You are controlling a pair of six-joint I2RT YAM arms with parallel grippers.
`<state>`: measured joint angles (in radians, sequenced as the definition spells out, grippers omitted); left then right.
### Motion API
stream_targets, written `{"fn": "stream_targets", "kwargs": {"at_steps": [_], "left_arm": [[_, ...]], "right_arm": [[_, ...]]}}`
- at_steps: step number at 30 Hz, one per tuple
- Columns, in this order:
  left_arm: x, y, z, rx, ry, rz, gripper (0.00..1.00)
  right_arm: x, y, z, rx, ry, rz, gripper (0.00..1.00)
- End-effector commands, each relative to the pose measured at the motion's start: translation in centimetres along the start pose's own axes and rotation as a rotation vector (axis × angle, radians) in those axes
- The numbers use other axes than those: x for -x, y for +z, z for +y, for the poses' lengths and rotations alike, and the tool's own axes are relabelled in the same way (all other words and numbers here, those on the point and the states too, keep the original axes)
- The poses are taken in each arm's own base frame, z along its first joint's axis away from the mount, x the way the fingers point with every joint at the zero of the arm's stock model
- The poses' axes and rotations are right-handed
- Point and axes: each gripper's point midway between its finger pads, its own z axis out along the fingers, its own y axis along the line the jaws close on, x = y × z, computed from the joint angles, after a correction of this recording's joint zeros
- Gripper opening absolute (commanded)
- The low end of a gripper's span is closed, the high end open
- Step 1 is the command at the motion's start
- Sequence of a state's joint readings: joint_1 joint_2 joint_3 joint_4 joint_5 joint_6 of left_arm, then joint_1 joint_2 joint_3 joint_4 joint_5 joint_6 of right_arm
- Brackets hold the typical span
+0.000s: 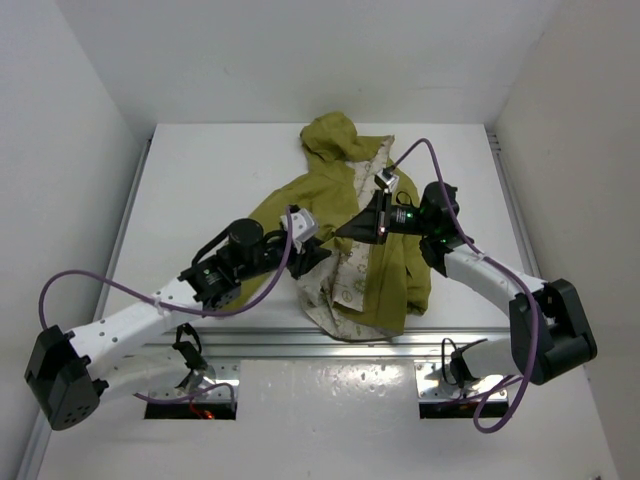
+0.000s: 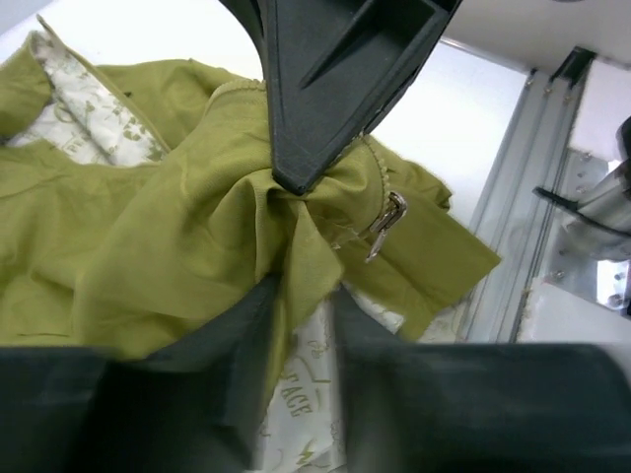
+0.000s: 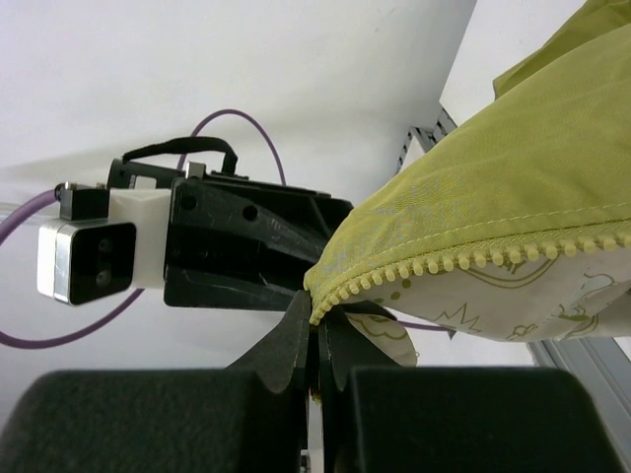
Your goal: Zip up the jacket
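The olive-green jacket point(image 1: 392, 270) lies crumpled mid-table, hood at the far end, cream printed lining point(image 1: 352, 275) turned up along its open front. My right gripper point(image 1: 345, 232) is shut on the end of one zipper edge; the right wrist view shows the yellow-green zipper teeth point(image 3: 473, 258) running into its closed fingertips point(image 3: 317, 320). In the left wrist view that right gripper point(image 2: 293, 182) pinches a bunched fold from above, with the metal zipper pull point(image 2: 385, 225) just right of it. My left gripper point(image 2: 306, 320) is closing right below, a fold of jacket and lining lying between its fingers.
A metal rail point(image 1: 330, 345) runs along the table's near edge, close to the jacket's hem, and shows at the right of the left wrist view point(image 2: 513, 227). White walls enclose the table. Purple cables point(image 1: 110, 285) loop off both arms.
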<state>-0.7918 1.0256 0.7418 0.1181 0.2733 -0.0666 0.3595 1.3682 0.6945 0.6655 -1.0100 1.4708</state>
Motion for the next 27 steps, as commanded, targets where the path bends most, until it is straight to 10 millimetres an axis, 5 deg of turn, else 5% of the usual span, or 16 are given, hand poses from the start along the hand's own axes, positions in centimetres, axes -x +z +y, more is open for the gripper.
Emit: {"fn": "stream_targets", "kwargs": {"at_steps": [1, 4, 13, 19, 20, 21, 22, 23, 27], "left_arm": [[3.1, -0.2, -0.4, 0.009, 0.044, -0.075, 0.27], [3.9, -0.5, -0.5, 0.01, 0.059, -0.094, 0.0], [0.9, -1.9, -3.9, -0.153, 0.177, -0.036, 0.0], [-0.8, -2.9, -4.3, -0.176, 0.241, 0.004, 0.0], [-0.3, -3.2, -4.6, -0.184, 0.245, -0.013, 0.09], [-0.8, -3.3, -4.6, -0.186, 0.227, 0.006, 0.31], [-0.2, -3.6, -4.5, -0.167, 0.209, -0.002, 0.59], [0.3, -3.6, -3.8, -0.128, 0.168, -0.006, 0.99], [4.5, -4.7, -2.1, -0.069, -0.02, -0.053, 1.0]], "right_arm": [[0.2, -0.2, 1.5, 0.026, -0.043, -0.016, 0.0], [0.1, -0.1, 1.3, 0.02, -0.04, -0.017, 0.02], [1.7, -0.6, 0.7, -0.004, -0.015, -0.065, 0.12], [1.8, -0.7, 1.0, 0.009, -0.058, -0.065, 0.0], [1.9, -0.7, 1.1, 0.015, -0.071, -0.068, 0.0], [1.9, -0.7, 1.2, 0.019, -0.084, -0.071, 0.0], [1.9, -0.7, 1.5, 0.028, -0.1, -0.069, 0.0], [2.0, -0.8, 1.7, 0.036, -0.119, -0.072, 0.0], [1.7, -0.6, 2.4, 0.061, -0.172, -0.059, 0.0]]}}
